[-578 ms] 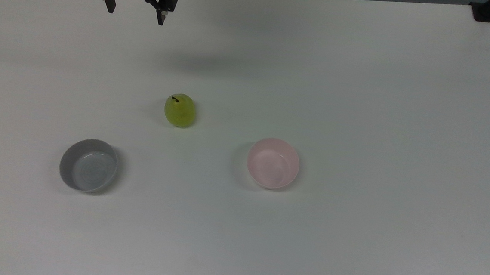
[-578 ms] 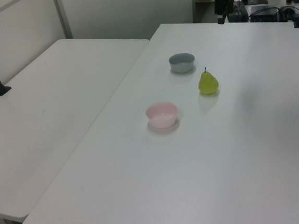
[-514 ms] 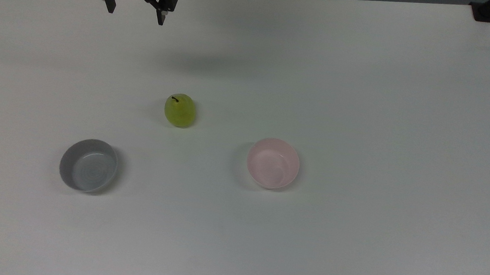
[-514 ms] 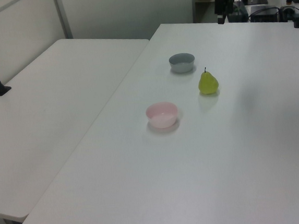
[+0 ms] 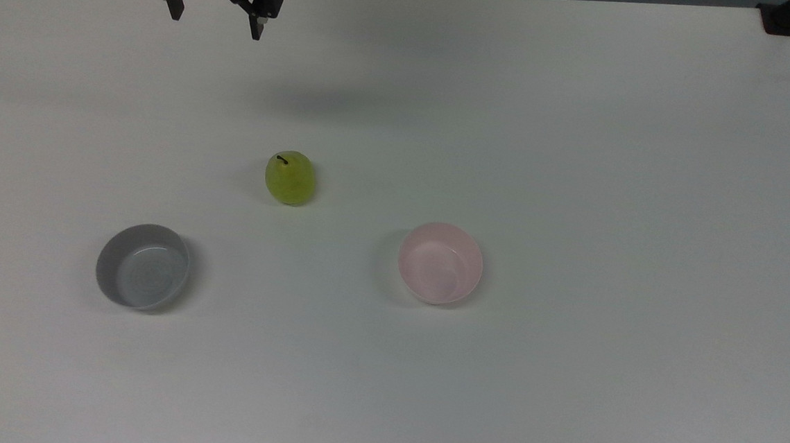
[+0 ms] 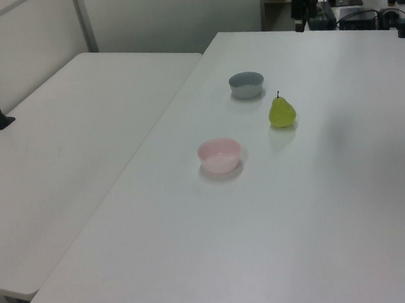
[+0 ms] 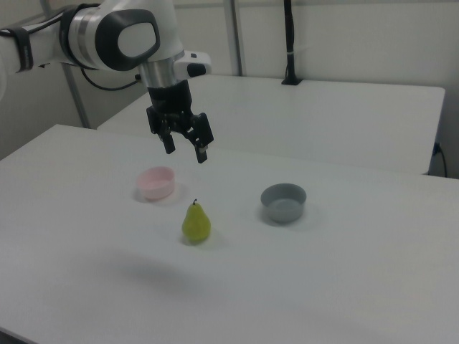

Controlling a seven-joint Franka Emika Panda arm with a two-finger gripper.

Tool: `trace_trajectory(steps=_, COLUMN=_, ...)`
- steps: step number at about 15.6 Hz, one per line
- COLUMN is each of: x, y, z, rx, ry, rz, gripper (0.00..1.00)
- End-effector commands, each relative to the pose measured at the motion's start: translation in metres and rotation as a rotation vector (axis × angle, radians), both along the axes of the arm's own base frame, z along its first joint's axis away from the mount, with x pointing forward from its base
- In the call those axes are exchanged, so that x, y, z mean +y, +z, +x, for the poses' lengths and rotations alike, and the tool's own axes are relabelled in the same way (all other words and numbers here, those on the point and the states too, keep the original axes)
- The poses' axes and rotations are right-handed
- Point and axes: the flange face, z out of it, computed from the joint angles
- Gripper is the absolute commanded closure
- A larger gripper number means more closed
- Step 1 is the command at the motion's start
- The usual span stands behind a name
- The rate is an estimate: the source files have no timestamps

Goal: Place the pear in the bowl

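Pear (image 5: 291, 178) stands upright on the white surface (image 5: 580, 158), stem up, left of centre in the top view. Pink bowl (image 5: 440, 263) sits lower right of it in the top view, apart from it, nothing inside. Grey bowl (image 5: 143, 266) sits lower left of the pear in the top view, also apart and with nothing in it (similar size to the pink one).

Pincer (image 5: 216, 21) hangs at the upper left of the top view, fingers spread apart and pointing down, holding nothing. In the right view the pincer (image 7: 186, 151) is in the air above the surface, up and left of the pear (image 7: 196, 224), with the pink bowl (image 7: 157, 183) just below it in the frame. Bare surface lies between pear and pink bowl.

A second white surface (image 6: 66, 128) adjoins at the left view's left.
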Motion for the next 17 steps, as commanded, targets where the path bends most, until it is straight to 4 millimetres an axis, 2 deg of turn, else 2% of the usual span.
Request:
trace_trajectory(steps=1, x=-0.004, y=0.002, z=-0.005, rx=0.003, ry=-0.002, rz=0.019, gripper=0.0)
trace_trajectory(steps=12, x=-0.002, y=-0.003, z=-0.002, rx=0.006, ry=0.005, rz=0.018, gripper=0.0)
trace_trajectory(steps=14, x=0.0, y=-0.007, z=0.0, rx=0.011, ry=0.008, rz=0.018, gripper=0.0)
trace_trajectory(steps=17, x=0.012, y=-0.029, z=0.012, rx=0.042, ry=0.087, rz=0.018, gripper=0.0)
